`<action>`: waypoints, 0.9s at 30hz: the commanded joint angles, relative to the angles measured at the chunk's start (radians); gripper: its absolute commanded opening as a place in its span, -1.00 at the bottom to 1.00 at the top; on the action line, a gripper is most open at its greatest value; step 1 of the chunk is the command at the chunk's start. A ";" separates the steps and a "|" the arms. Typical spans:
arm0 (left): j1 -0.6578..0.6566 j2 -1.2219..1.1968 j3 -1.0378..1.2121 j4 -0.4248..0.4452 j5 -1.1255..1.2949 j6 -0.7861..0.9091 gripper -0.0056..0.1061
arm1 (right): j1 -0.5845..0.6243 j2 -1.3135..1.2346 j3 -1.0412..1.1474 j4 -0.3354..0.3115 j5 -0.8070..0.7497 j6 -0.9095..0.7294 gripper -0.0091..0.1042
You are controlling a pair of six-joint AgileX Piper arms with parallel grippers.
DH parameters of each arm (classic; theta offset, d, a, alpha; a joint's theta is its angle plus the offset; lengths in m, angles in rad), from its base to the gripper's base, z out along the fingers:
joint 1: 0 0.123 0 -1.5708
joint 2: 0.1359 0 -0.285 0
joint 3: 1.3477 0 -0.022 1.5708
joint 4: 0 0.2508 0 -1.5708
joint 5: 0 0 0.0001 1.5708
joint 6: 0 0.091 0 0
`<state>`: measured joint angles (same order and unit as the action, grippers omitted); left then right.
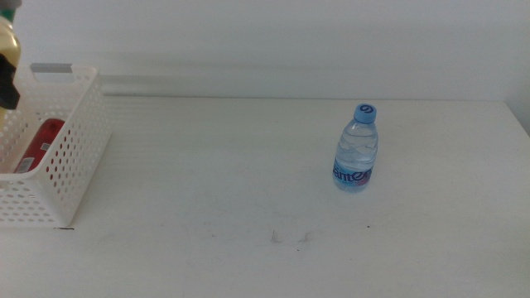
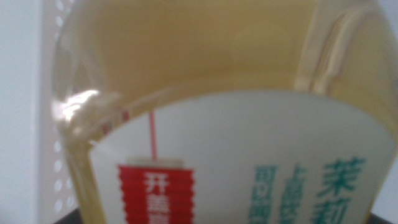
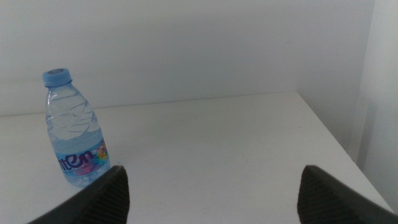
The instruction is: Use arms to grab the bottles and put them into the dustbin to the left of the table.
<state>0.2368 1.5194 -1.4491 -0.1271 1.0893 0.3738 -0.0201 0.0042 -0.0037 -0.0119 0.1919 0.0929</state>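
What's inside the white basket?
A red can lies inside the dustbin, seen over its rim. The near wall hides the rest of the inside. The left gripper, at the picture's edge above it, holds the tea bottle.

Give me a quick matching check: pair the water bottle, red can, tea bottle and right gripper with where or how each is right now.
1. water bottle
2. red can
3. tea bottle
4. right gripper

A. lying inside the dustbin
B. fills the left wrist view, close up
C. standing upright on the table
D. jaws spread wide, nothing between them

Pairs: 1-C, 2-A, 3-B, 4-D
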 commanded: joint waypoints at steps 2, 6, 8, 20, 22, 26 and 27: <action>0.036 0.075 -0.039 -0.065 -0.032 0.056 -0.93 | -0.006 -0.004 0.004 -0.009 -0.008 -0.003 0.72; 0.044 0.175 -0.039 -0.065 -0.041 0.083 -0.93 | -0.006 -0.004 0.004 -0.009 -0.008 -0.003 0.72; 0.042 0.213 -0.039 -0.079 -0.046 0.100 -0.93 | -0.006 -0.004 0.004 -0.009 -0.008 -0.003 0.72; 0.042 0.350 -0.039 -0.127 -0.169 0.188 -0.28 | -0.006 -0.004 0.004 -0.009 -0.008 -0.003 0.72; 0.042 0.354 -0.039 -0.125 -0.190 0.204 0.03 | -0.006 -0.004 0.004 -0.009 -0.008 -0.003 0.72; 0.042 0.338 -0.039 -0.130 -0.200 0.202 0.56 | -0.006 -0.004 0.004 -0.009 -0.008 -0.003 0.72; 0.042 0.324 -0.039 -0.136 -0.189 0.199 0.68 | -0.006 -0.004 0.004 -0.009 -0.008 -0.003 0.72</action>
<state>0.2771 1.8816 -1.4720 -0.2421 0.9126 0.5729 -0.0201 0.0042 -0.0037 -0.0119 0.1919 0.0929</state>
